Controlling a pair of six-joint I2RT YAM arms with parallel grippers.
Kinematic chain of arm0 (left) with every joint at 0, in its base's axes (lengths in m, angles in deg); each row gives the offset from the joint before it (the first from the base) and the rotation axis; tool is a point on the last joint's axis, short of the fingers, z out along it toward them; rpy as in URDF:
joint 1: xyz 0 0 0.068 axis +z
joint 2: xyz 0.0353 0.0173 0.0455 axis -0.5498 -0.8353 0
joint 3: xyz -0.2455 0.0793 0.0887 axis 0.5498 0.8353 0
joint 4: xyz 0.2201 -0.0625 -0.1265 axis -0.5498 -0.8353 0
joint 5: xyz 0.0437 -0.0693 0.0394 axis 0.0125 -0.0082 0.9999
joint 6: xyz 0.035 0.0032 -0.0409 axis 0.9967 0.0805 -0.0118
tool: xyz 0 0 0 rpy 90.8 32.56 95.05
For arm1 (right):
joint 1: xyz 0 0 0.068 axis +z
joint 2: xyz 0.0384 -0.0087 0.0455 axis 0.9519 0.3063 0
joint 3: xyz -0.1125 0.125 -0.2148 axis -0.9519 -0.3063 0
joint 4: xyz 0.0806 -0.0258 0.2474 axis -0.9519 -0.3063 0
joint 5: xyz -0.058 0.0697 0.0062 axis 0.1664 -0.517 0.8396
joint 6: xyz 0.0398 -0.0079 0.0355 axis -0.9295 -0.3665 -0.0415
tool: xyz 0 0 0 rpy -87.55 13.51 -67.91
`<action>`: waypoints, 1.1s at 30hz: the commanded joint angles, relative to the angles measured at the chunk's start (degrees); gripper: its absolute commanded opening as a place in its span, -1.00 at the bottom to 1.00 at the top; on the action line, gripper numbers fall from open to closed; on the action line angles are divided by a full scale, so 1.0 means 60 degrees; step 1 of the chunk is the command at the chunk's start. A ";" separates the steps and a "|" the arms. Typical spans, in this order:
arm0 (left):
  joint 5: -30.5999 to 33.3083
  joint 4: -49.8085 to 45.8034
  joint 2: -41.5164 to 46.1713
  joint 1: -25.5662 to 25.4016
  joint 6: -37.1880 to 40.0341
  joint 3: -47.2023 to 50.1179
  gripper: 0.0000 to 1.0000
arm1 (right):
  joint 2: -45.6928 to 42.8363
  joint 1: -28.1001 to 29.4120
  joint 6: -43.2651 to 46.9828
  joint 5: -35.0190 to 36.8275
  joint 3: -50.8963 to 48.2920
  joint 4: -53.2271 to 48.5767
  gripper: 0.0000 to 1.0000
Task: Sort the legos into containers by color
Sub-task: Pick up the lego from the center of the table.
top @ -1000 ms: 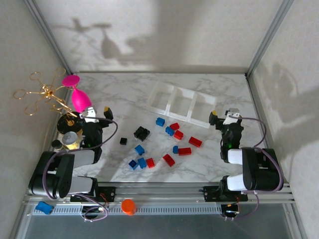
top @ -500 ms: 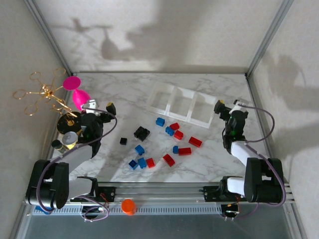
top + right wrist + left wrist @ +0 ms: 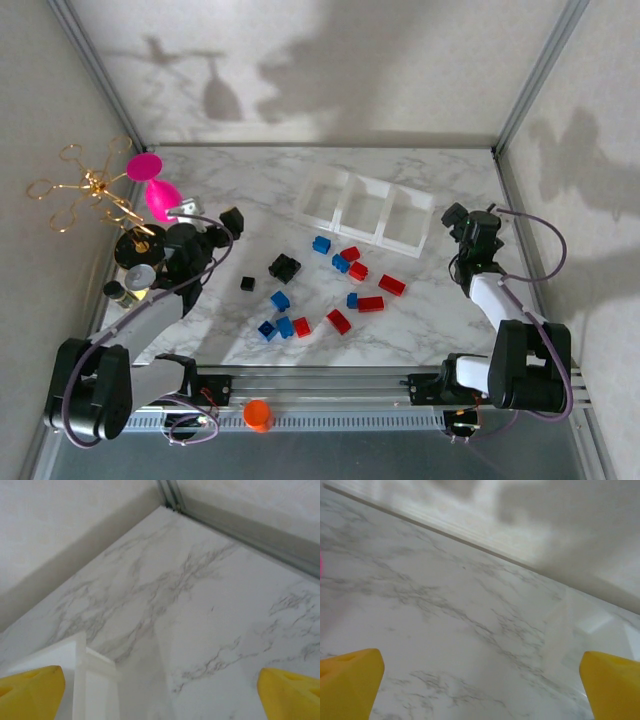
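Note:
The legos lie loose on the marble in the top view: blue ones (image 3: 321, 244), red ones (image 3: 371, 303) and two black ones (image 3: 284, 267), all between the arms. Behind them stands the white three-compartment tray (image 3: 365, 210), the containers, with nothing visible inside. My left gripper (image 3: 210, 216) hovers open left of the bricks, near the pink goblet. In the left wrist view my left gripper (image 3: 482, 690) has bare marble between its yellow fingertips (image 3: 350, 680). My right gripper (image 3: 471, 216) is open just right of the tray. The right wrist view has my right gripper (image 3: 160, 695) beside the tray's corner (image 3: 85, 667).
A gold wire stand (image 3: 95, 190) on a round black-and-gold base (image 3: 138, 250) and a pink goblet (image 3: 155, 195) crowd the left edge. An orange knob (image 3: 258, 414) sits on the front rail. Walls and metal frame posts (image 3: 250, 525) close in the table.
Both arms have unfolded and reached away from their bases, the left gripper drifting right and the right one further back beside the tray. Both stayed open and no brick moved.

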 commanded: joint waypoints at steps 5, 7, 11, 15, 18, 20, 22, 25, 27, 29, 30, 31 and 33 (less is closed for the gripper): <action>0.0160 -0.1061 0.0685 -0.1368 -0.0672 0.0211 0.99 | -0.0082 0.0661 -0.0015 -0.1270 0.0690 -0.1599 0.98; 0.0412 -0.1185 0.0743 -0.1758 -0.0873 0.0249 0.99 | -0.0104 0.1042 0.0113 -0.1466 0.0779 -0.1924 0.98; 0.1091 -0.1536 0.0893 -0.2826 -0.0995 0.0161 0.99 | -0.0042 0.2119 0.0322 -0.1884 0.1150 -0.2829 0.98; 0.1569 -0.2030 0.1308 -0.3571 -0.1368 0.0305 0.99 | 0.0068 0.3635 0.0456 -0.1754 0.1700 -0.3930 0.98; 0.1909 -0.2527 0.1843 -0.3831 -0.1666 0.0465 0.99 | 0.0165 0.4662 0.0295 -0.1779 0.1952 -0.4462 0.98; 0.1894 -0.2859 0.2374 -0.3862 -0.2022 0.0587 0.99 | 0.0281 0.5438 0.0144 -0.1787 0.2043 -0.4654 0.98; 0.2010 -0.3299 0.2840 -0.3876 -0.2305 0.0688 0.99 | 0.0469 0.6118 0.0089 -0.1943 0.2136 -0.4630 0.98; 0.2229 -0.4081 0.3475 -0.3877 -0.2546 0.0720 0.99 | 0.0974 0.7241 0.0323 -0.2016 0.2491 -0.4577 0.97; 0.2174 -0.4412 0.3861 -0.3877 -0.2638 0.0749 0.99 | 0.1451 0.7814 0.0481 -0.2008 0.2829 -0.4604 0.96; 0.2128 -0.4642 0.4183 -0.3882 -0.2757 0.0818 0.99 | 0.2042 0.8307 0.0689 -0.1839 0.3204 -0.4609 0.92; 0.2155 -0.4795 0.4298 -0.3885 -0.2831 0.0841 0.99 | 0.2332 0.8526 0.0812 -0.1850 0.3407 -0.4620 0.90; 0.2182 -0.4965 0.4378 -0.3877 -0.2882 0.0818 0.99 | 0.2622 0.8686 0.0928 -0.1874 0.3569 -0.4618 0.88; 0.2149 -0.5261 0.4531 -0.3880 -0.2957 0.0784 0.99 | 0.3230 0.8949 0.1214 -0.1834 0.3946 -0.4659 0.84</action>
